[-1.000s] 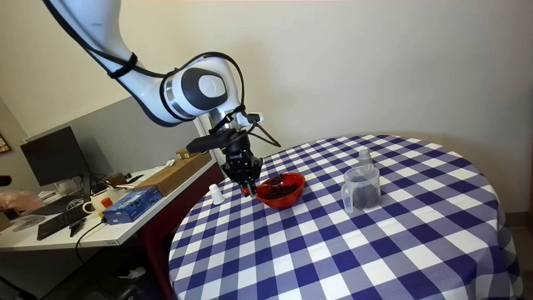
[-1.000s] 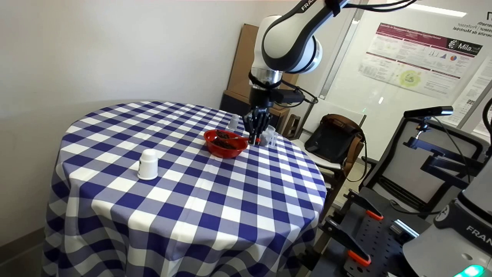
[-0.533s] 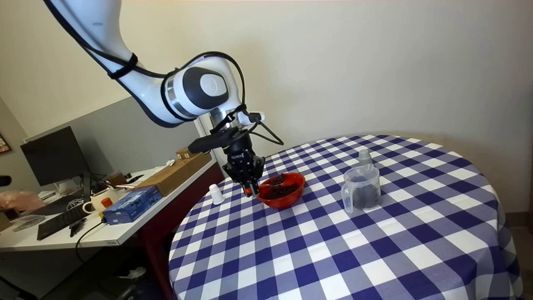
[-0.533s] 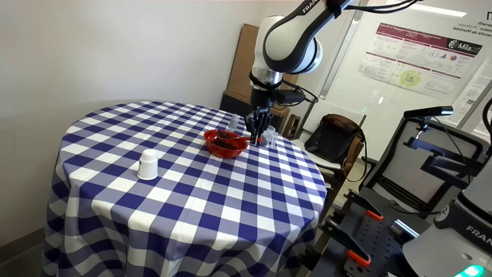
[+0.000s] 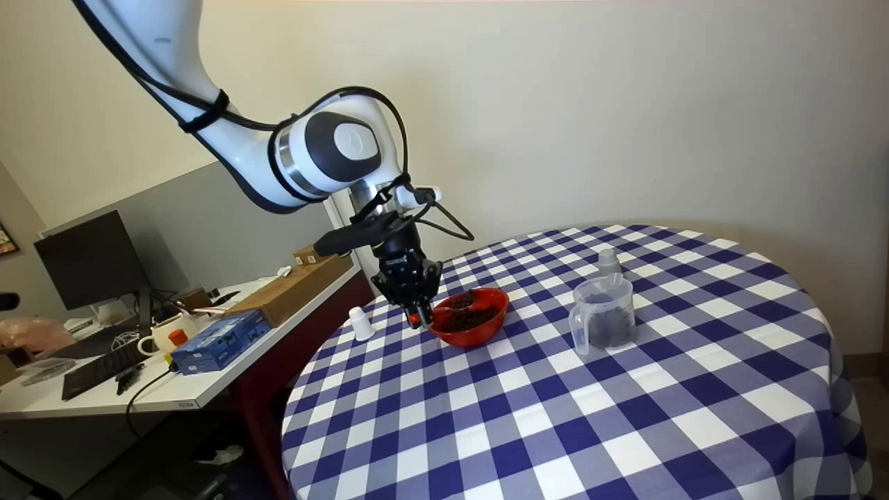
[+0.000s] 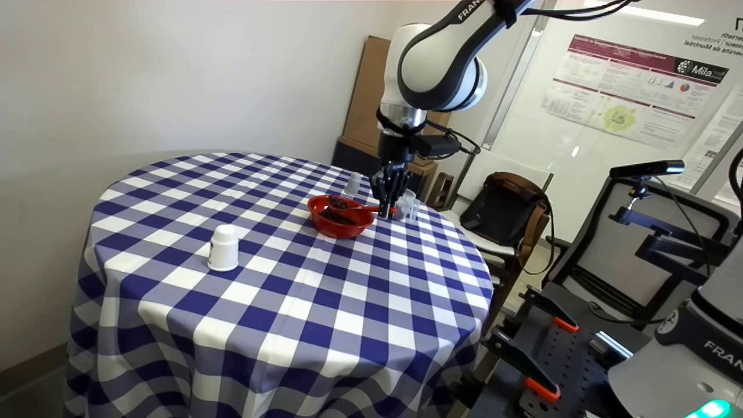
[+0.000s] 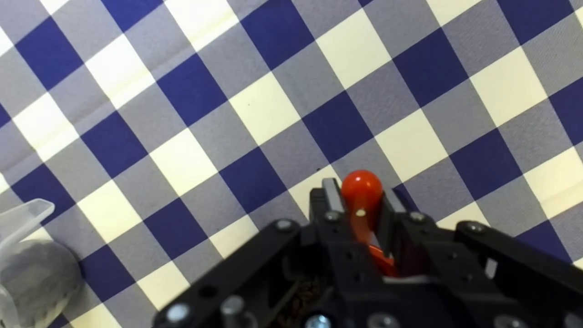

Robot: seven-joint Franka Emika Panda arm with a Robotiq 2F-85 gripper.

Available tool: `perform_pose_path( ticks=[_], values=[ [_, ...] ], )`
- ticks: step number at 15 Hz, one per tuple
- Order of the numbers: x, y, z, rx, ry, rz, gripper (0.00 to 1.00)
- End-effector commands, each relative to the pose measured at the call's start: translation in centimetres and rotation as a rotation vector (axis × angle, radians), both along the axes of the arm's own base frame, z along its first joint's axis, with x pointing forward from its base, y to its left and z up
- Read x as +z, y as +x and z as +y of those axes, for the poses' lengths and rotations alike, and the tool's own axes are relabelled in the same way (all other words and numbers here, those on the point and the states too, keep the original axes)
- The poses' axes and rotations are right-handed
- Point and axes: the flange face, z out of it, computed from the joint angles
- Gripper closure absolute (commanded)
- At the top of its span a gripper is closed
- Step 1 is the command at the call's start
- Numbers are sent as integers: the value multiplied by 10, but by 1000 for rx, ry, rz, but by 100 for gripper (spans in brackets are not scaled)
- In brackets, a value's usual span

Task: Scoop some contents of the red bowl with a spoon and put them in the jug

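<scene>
The red bowl (image 5: 474,337) with dark loose contents stands on the checked table in both exterior views (image 6: 341,230). My gripper (image 6: 386,212) is beside the bowl's rim and shut on the spoon's red handle (image 7: 362,189), whose round end sticks out between the fingertips in the wrist view (image 7: 361,196). The spoon's head (image 6: 337,202), heaped with dark contents, is over the bowl; whether it touches what lies below is unclear. The clear jug (image 5: 603,312) stands apart from the bowl; in an exterior view it is partly behind the gripper (image 6: 409,207), and it shows at the wrist view's left edge (image 7: 38,278).
An upturned white cup (image 6: 224,248) stands on the table, also in an exterior view (image 5: 361,324). A greyish cup (image 5: 608,262) stands behind the jug. A desk with a blue box (image 5: 221,340) and a long cardboard box (image 5: 292,292) adjoins the table.
Over the first half second the gripper shifted slightly and the spoon's handle end rose a little, with the loaded head staying over the bowl. Since then almost nothing has moved.
</scene>
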Motion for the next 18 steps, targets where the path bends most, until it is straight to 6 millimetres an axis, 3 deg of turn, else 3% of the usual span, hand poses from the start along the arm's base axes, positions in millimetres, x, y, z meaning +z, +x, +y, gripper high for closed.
perform_pose_path(
  ticks=[1,10,18],
  values=[
    [-5,-3,-3,13,-14,24,89],
    [-23,-2,-3,26,-21,63,89],
    [-25,23,0,33,-32,86,89]
  ],
)
